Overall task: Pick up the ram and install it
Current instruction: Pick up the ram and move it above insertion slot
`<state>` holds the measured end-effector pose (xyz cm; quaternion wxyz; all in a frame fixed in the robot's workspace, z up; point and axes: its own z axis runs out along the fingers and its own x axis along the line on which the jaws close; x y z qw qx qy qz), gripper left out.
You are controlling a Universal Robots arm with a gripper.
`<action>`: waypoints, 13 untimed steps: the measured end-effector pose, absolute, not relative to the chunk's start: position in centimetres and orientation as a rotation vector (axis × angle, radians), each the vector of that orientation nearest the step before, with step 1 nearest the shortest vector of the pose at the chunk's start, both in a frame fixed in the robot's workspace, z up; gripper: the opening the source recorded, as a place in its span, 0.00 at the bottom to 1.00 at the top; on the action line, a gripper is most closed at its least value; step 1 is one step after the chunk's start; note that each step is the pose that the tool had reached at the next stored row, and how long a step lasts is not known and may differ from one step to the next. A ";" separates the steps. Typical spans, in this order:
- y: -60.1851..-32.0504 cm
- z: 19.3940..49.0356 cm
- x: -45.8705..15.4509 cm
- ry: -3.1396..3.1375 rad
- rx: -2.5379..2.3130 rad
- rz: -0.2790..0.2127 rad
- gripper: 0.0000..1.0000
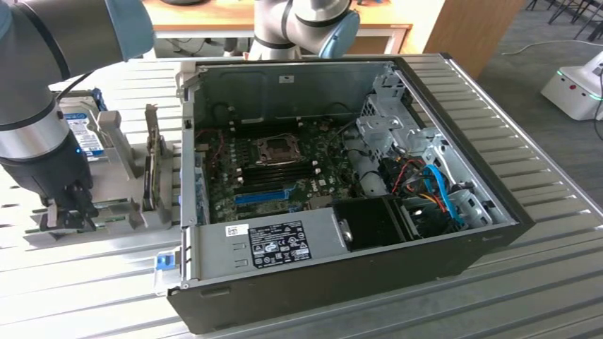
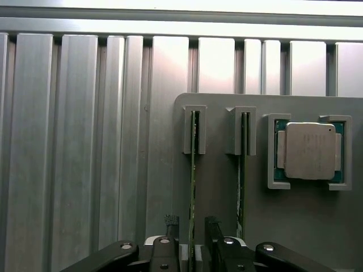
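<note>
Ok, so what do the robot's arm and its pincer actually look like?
The arm is built from round silver-grey tubes with pale blue caps on the joints. A thin black cable runs down its side, and a small blue light glows near the wrist. The pincer is black, with two narrow fingers on angled black links fastened with silver screws.

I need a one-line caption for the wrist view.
Open claw straddles the ram standing edgewise in a gray holder.
</note>
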<state>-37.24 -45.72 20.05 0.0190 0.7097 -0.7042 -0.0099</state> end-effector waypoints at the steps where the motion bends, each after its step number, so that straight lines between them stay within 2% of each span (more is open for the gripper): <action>1: -45.7 20.0 -37.2 -2.186 2.203 -0.031 0.32; 9: -45.7 20.1 -37.2 -2.186 2.203 -0.031 0.32; 11: -45.7 20.1 -37.2 -2.186 2.203 -0.031 0.30; 12: -45.7 20.1 -37.2 -2.186 2.203 -0.031 0.24; 13: -45.7 20.1 -37.2 -2.186 2.203 -0.031 0.24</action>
